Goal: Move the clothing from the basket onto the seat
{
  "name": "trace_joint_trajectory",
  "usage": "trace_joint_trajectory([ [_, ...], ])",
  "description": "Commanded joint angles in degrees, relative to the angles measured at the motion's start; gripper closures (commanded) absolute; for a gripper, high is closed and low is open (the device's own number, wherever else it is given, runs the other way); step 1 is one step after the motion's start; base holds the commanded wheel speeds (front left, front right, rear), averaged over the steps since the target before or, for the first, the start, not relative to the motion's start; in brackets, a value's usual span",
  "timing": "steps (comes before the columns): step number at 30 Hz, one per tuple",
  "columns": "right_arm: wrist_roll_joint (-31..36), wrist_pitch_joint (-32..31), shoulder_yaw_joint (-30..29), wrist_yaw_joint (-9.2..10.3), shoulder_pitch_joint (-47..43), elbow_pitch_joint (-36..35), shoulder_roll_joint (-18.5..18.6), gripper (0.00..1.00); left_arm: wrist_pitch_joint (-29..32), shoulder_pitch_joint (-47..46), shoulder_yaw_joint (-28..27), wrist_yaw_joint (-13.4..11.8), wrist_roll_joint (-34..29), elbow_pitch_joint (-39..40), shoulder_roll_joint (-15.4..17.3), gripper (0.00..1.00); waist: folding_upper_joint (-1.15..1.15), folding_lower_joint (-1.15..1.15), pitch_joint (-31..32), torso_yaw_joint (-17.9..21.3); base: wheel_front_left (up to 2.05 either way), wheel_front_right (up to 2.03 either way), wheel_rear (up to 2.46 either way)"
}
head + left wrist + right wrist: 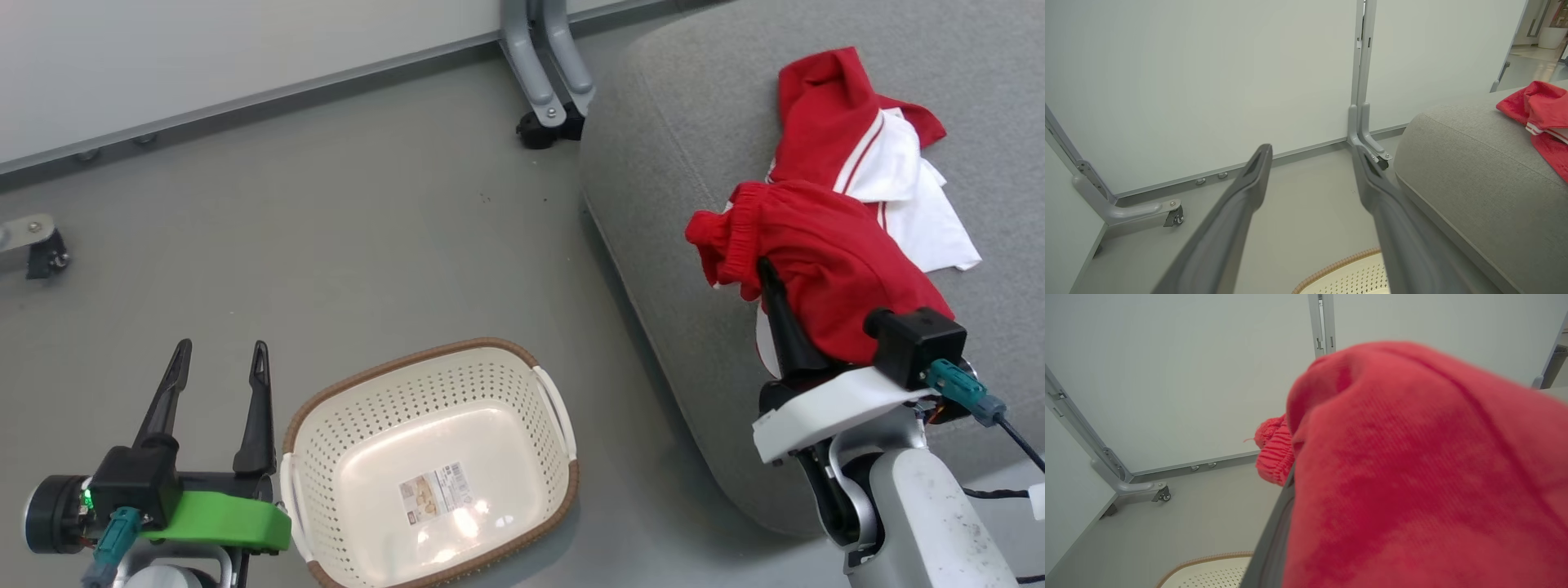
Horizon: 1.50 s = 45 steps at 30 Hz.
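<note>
Through my head camera, my right gripper is pinched tight on the plain red garment. It drapes over my fingers above the grey seat, overlapping the striped garment that lies there. The basket on the floor holds only its sticker. My left gripper stands spread wide beside it, holding nothing.

From my left wrist, the spread fingers frame bare floor, with the seat's corner and the striped garment to the right.

From my right wrist, the red cloth covers my fingers, above the basket rim.

I judge I should carry the garment well in from the seat's edge, lower it until it rests, open fully, then back straight out so nothing snags.
</note>
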State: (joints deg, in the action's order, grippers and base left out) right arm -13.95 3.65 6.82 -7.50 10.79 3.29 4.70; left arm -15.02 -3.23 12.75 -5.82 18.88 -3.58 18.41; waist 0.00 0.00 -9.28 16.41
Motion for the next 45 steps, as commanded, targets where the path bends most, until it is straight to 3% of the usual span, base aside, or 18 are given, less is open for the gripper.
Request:
trace_joint_trajectory([
  [1, 0.1, 0.6, -0.7, 0.02, -0.5, -0.3, -0.2, 1.00, 0.0, -1.3, -0.4, 0.0, -0.2, 0.6, 0.7, 0.00, 0.00, 0.00, -4.2, 5.3, 0.00, 0.00, 0.00],
  [6, 0.0, 2.0, -4.6, 0.02, -0.1, 0.6, -0.7, 1.00, 0.9, -2.0, -0.7, -0.3, -0.5, 2.4, 2.0, 0.00, 0.00, 0.00, -7.2, 7.4, 0.00, 0.00, 0.00],
  [13, -1.4, 4.4, -9.5, 0.02, 5.7, 4.3, -0.4, 1.00, 2.8, -4.0, -0.7, 0.0, -1.4, 6.4, 4.1, 0.00, 0.00, 0.00, -12.8, 7.3, 0.00, 0.00, 0.00],
  [19, -3.1, 5.6, -13.6, 0.02, 16.2, 9.8, 3.6, 1.00, 4.6, -6.9, -0.7, 0.5, -2.4, 9.9, 6.0, 0.00, 0.00, 0.00, -19.5, 4.7, 0.00, 0.00, 0.00],
  [24, -5.0, 6.0, -17.6, 0.02, 26.4, 14.6, 9.1, 1.00, 5.2, -9.6, -0.8, 0.9, -2.8, 12.1, 7.0, 0.00, 0.00, 0.00, -25.0, 1.9, 0.00, 0.00, 0.00],
  [31, -8.8, 5.2, -21.9, 0.02, 36.5, 26.5, 13.6, 1.00, 4.9, -12.7, -0.4, 1.5, -3.2, 13.5, 7.4, 0.00, 0.00, 0.00, -30.6, -1.5, 0.00, 0.00, 0.00],
  [42, -11.1, 9.0, -18.9, 0.02, 40.7, 41.4, 13.7, 1.00, 4.2, -14.0, -0.3, 1.4, -3.0, 12.7, 7.7, 0.00, 0.00, 0.00, -32.9, -2.3, 0.00, 0.00, 0.00],
  [44, -11.5, 9.8, -18.2, 0.02, 40.3, 42.6, 13.8, 0.71, 4.2, -13.8, -0.2, 1.2, -3.0, 12.5, 7.7, 0.00, 0.00, 0.00, -32.5, -2.0, 0.00, 0.00, 0.00],
  [45, -12.0, 10.2, -17.9, 0.02, 40.0, 43.1, 13.8, 0.49, 4.1, -13.7, -0.1, 1.2, -2.9, 12.4, 7.7, 0.00, 0.00, 0.00, -32.2, -1.9, 0.00, 0.00, 0.00],
])
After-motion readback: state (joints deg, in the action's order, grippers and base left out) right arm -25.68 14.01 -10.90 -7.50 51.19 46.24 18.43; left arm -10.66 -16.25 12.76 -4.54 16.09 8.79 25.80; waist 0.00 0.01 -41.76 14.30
